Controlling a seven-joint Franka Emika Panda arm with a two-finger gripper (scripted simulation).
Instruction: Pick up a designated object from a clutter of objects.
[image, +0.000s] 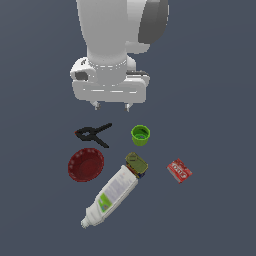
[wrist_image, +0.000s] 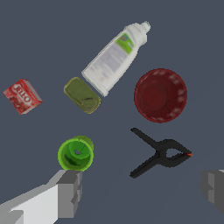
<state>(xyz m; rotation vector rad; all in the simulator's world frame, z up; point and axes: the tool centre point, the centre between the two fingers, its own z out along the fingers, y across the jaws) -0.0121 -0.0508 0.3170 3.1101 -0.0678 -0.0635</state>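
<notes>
Six things lie on the worktop, one each: clamp (image: 93, 135), green cup (image: 140, 135), bowl (image: 86, 164), tin (image: 136, 164), bottle (image: 110, 196), red box (image: 179, 171). The end effector (image: 113, 106) hangs spread and empty, well apart from the red box, which lies beyond the cup.

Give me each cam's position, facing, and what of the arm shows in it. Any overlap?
Exterior view: off the arm, raised, looking down on the clutter; shows the arm's white wrist and the open gripper above the black clamp.
Wrist view: on the wrist, facing down; shows both fingertips.
Shared: clamp, green cup, red bowl, olive tin, white bottle, red box.
</notes>
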